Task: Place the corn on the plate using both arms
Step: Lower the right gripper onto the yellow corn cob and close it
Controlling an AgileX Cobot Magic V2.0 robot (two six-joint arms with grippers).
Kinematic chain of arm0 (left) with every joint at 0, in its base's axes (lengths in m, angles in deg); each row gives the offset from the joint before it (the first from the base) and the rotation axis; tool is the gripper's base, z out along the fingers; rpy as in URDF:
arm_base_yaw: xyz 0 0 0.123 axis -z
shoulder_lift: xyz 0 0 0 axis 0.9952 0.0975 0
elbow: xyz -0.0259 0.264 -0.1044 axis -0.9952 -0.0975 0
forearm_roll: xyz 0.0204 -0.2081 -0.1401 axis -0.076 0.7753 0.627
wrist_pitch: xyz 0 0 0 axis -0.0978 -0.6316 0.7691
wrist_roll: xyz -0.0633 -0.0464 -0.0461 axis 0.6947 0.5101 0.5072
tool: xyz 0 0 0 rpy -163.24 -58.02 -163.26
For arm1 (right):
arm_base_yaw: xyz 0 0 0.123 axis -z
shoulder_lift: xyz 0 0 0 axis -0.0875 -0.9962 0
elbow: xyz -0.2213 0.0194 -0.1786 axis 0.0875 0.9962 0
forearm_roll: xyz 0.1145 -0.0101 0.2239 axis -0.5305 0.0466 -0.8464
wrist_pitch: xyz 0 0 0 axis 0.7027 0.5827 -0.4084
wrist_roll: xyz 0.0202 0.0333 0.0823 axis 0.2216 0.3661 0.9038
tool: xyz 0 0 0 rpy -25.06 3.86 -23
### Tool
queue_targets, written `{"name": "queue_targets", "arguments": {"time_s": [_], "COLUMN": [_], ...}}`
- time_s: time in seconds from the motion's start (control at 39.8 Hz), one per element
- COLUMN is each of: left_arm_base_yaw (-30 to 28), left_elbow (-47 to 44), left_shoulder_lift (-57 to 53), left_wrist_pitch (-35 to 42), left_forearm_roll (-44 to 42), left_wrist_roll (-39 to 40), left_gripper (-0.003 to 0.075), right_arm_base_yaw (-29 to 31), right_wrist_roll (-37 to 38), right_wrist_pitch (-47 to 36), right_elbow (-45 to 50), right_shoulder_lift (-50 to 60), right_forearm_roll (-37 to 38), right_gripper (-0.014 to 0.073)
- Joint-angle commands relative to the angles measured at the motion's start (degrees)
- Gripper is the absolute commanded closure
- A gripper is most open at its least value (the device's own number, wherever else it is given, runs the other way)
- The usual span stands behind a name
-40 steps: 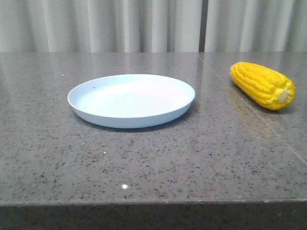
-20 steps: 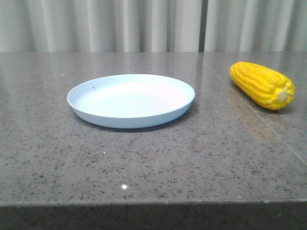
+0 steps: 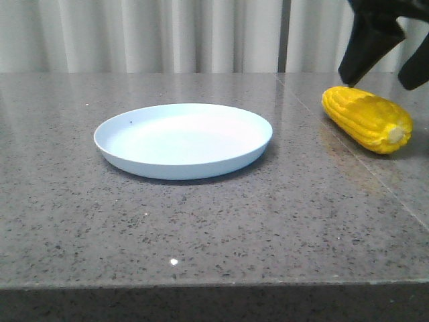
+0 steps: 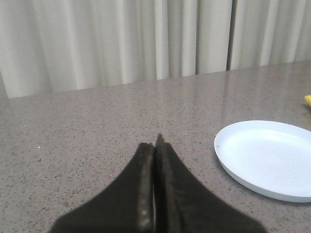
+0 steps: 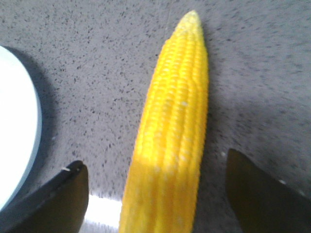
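The yellow corn (image 3: 365, 119) lies on the grey stone table at the right, its pale stub end towards the front. The pale blue plate (image 3: 181, 171) sits empty at the table's middle, apart from the corn. My right gripper (image 3: 379, 82) hangs well above the corn, open. In the right wrist view the corn (image 5: 172, 141) runs lengthwise between the spread fingers (image 5: 58, 199) without touching them, and the plate's edge (image 5: 14, 136) shows beside it. My left gripper (image 4: 156, 143) is shut and empty over bare table beside the plate (image 4: 272, 160).
A pale pleated curtain (image 3: 167, 33) hangs behind the table. The table's front edge (image 3: 214, 285) runs across the bottom of the front view. A thin seam (image 3: 348, 151) crosses the stone between the plate and the corn.
My right gripper has come into the front view from the top right and now hangs above the corn. Corn and plate have not moved.
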Motion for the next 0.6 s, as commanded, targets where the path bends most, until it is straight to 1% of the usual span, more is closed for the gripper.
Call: {"name": "queue_targets", "arguments": {"time_s": [0.0, 0.15, 0.18, 0.23, 0.28, 0.3, 0.33, 0.38, 0.45, 0.5, 0.58], "left_arm_base_yaw": [0.18, 0.18, 0.18, 0.18, 0.18, 0.18, 0.18, 0.18, 0.18, 0.18, 0.18], "left_elbow": [1.41, 1.41, 1.41, 1.41, 1.41, 1.41, 1.41, 1.41, 1.41, 1.41, 1.41], "left_shoulder_lift": [0.66, 0.66, 0.66, 0.66, 0.66, 0.66, 0.66, 0.66, 0.66, 0.66, 0.66], "left_wrist_pitch": [4.89, 4.89, 4.89, 4.89, 4.89, 4.89, 4.89, 4.89, 4.89, 4.89, 4.89], "left_forearm_roll": [-0.27, -0.27, -0.27, -0.27, -0.27, -0.27, -0.27, -0.27, -0.27, -0.27, -0.27], "left_wrist_roll": [0.64, 0.64, 0.64, 0.64, 0.64, 0.64, 0.64, 0.64, 0.64, 0.64, 0.64], "left_gripper": [0.0741, 0.0741, 0.0741, 0.0741, 0.0741, 0.0741, 0.0741, 0.0741, 0.0741, 0.0741, 0.0741], "right_arm_base_yaw": [0.1, 0.1, 0.1, 0.1, 0.1, 0.1, 0.1, 0.1, 0.1, 0.1, 0.1], "right_wrist_roll": [-0.35, -0.35, -0.35, -0.35, -0.35, -0.35, -0.35, -0.35, -0.35, -0.35, -0.35], "right_wrist_pitch": [-2.17, -2.09, -2.16, -1.94, -1.53, -1.41, -1.41, -1.41, -1.41, -1.41, -1.19], "right_elbow": [-3.71, -4.94, -4.94, -4.94, -4.94, -4.94, -4.94, -4.94, -4.94, -4.94, -4.94], "right_shoulder_lift": [-2.45, -6.62, -6.87, -7.09, -7.09, -6.95, -6.87, -6.79, -6.37, -5.6, -3.85], "right_forearm_roll": [-1.1, -1.71, -1.86, -1.97, -1.97, -1.97, -1.97, -1.97, -1.97, -1.97, -1.91], "right_gripper": [-0.0007, -0.0005, 0.0, 0.0037, 0.0115, 0.0192, 0.0242, 0.0374, 0.0486, 0.0504, 0.0494]}}
